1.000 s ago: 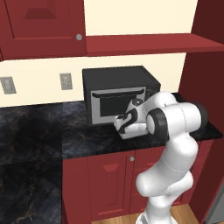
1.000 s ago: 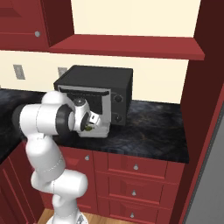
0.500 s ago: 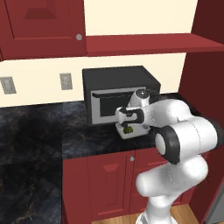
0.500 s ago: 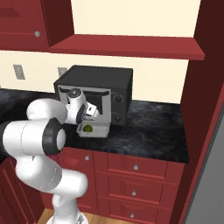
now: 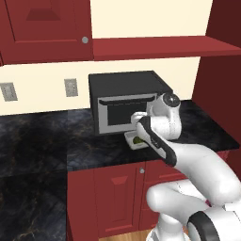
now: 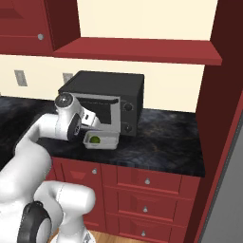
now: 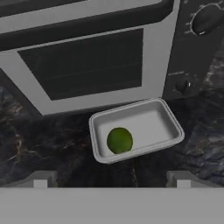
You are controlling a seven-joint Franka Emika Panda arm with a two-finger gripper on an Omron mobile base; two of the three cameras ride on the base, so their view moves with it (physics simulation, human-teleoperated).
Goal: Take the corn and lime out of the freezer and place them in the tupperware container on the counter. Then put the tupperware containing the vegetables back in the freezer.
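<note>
The lime (image 7: 119, 140) lies in the left half of the tupperware container (image 7: 168, 116), which stands on the counter (image 7: 48, 144) just in front of the microwave. My gripper (image 7: 111, 179) hovers over the tray's near side, open, with nothing between its fingertips (image 7: 41, 179). From the right base view the lime (image 6: 95, 139) shows as a green dot inside the tupperware container (image 6: 108, 141), with the hand (image 6: 88, 121) just above it. In the left base view my forearm covers part of the tupperware container (image 5: 130, 140). The corn is out of view. A grey strip of the freezer (image 6: 230, 190) shows at the far right.
A black microwave (image 6: 107, 97) with a grey door stands right behind the tray, its knobs (image 7: 205, 19) to the right. A red shelf (image 5: 155, 47) and wall cabinets hang above. The black counter (image 6: 166, 142) runs on to the right and the counter (image 5: 42, 141) to the left.
The jaws have opened wider and the hand has drawn back from the tray. The lime has left the gripper and now rests in the tupperware container.
</note>
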